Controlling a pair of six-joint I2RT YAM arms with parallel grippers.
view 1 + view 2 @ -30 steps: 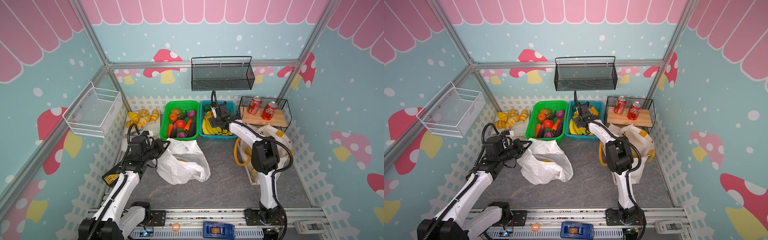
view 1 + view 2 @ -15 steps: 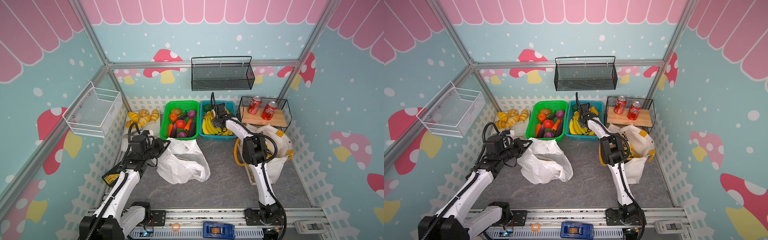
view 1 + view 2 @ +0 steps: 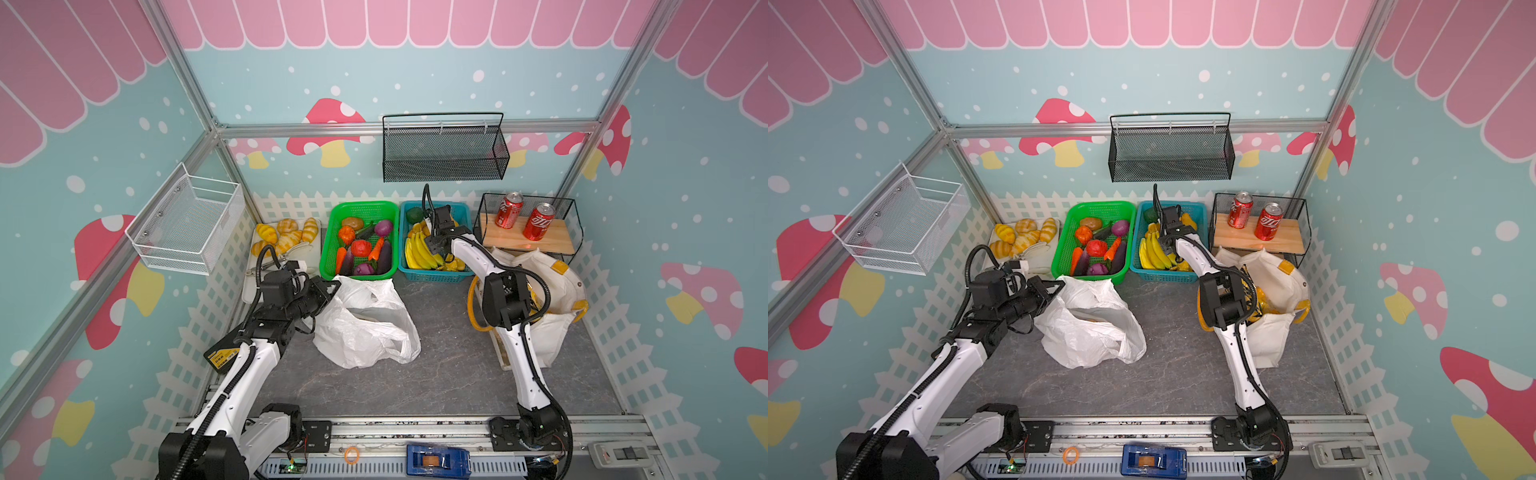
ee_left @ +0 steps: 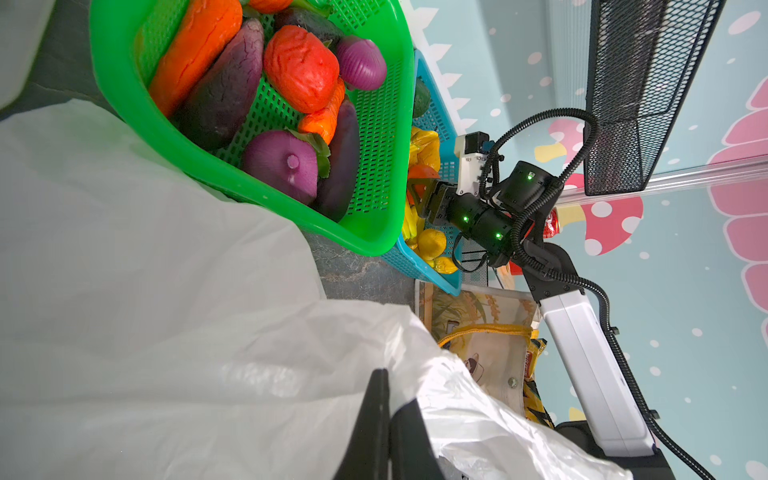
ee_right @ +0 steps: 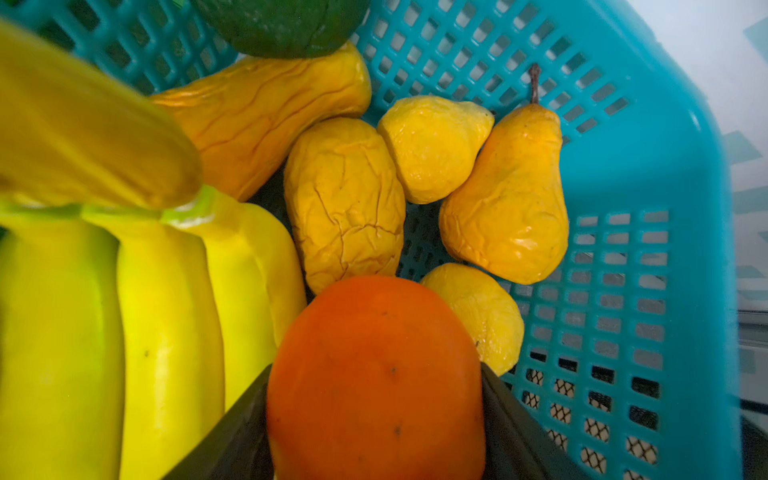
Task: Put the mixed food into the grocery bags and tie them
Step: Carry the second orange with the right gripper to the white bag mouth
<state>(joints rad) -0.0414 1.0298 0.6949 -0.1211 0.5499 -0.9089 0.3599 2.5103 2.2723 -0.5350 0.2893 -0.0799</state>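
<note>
The white plastic bag lies slumped mid-table with its mouth open upwards. My left gripper is shut on the bag's thin rim. My right gripper reaches down into the blue basket. Its dark fingers press both sides of a round orange fruit. Knobbly yellow pears and bananas lie around it. The cream cloth tote stands at the right, with yellow-and-black snack packets inside.
A green basket of toy vegetables stands behind the plastic bag, bread rolls to its left. Two red soda cans sit on a wooden shelf rack at back right. A black mesh rack and a white wire basket hang on the walls.
My right gripper has dropped deeper into the blue basket and its jaws have narrowed onto the orange fruit. The left gripper keeps its hold on the plastic bag's rim.
</note>
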